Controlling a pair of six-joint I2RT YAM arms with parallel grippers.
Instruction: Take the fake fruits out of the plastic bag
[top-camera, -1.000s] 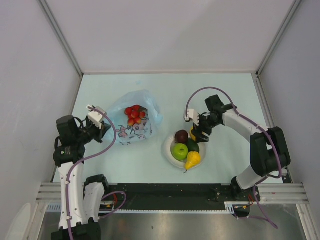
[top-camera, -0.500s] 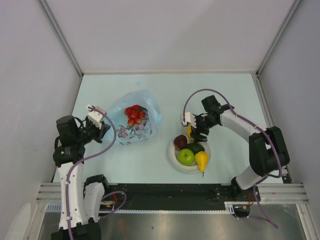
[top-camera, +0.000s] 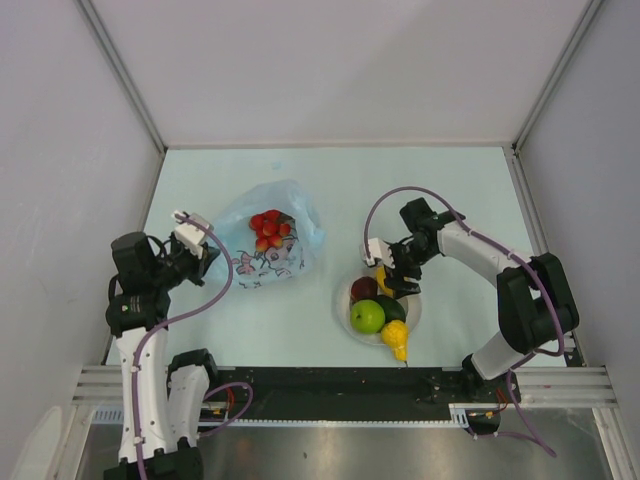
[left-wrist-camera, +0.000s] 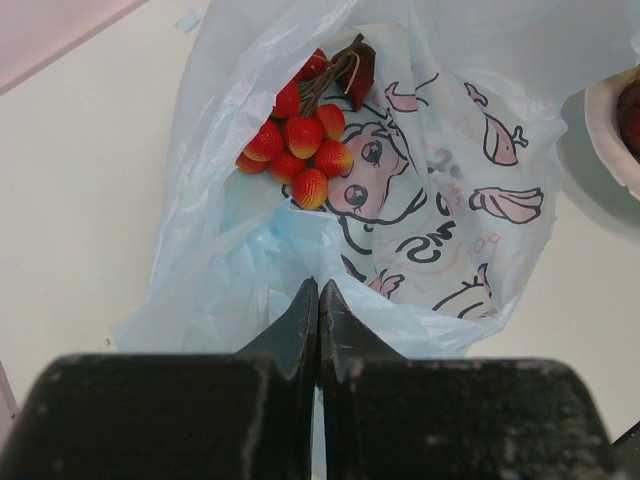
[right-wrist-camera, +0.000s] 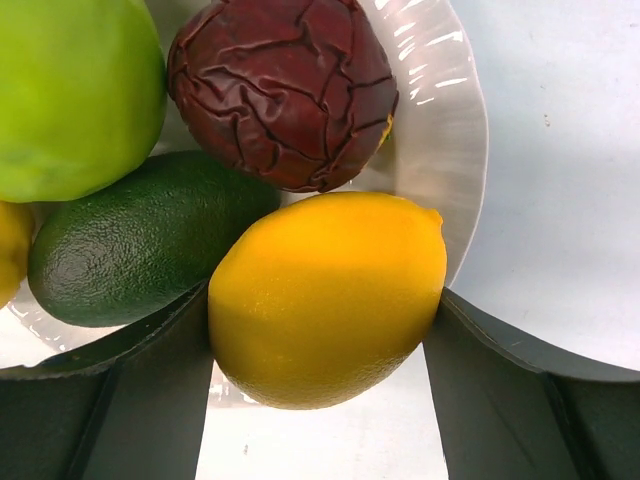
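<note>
Left gripper (left-wrist-camera: 318, 292) pinches the thin, slippery plastic bag (left-wrist-camera: 450, 250), left of the plate (right-wrist-camera: 452, 130); right gripper (right-wrist-camera: 322, 297) clasps the lemon (right-wrist-camera: 330, 270). Lychees (left-wrist-camera: 300, 150) seem light: better take the stem (left-wrist-camera: 328, 75).

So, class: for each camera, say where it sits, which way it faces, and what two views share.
Top external: above and behind the arms, looking down; both arms show, left gripper at the plastic bag, right gripper over the plate.
Left wrist: on the left arm, looking along its shut fingers at the bag and lychees.
Right wrist: on the right arm, looking down between its fingers at the lemon.
Shared: both wrist views catch the plate's rim.
</note>
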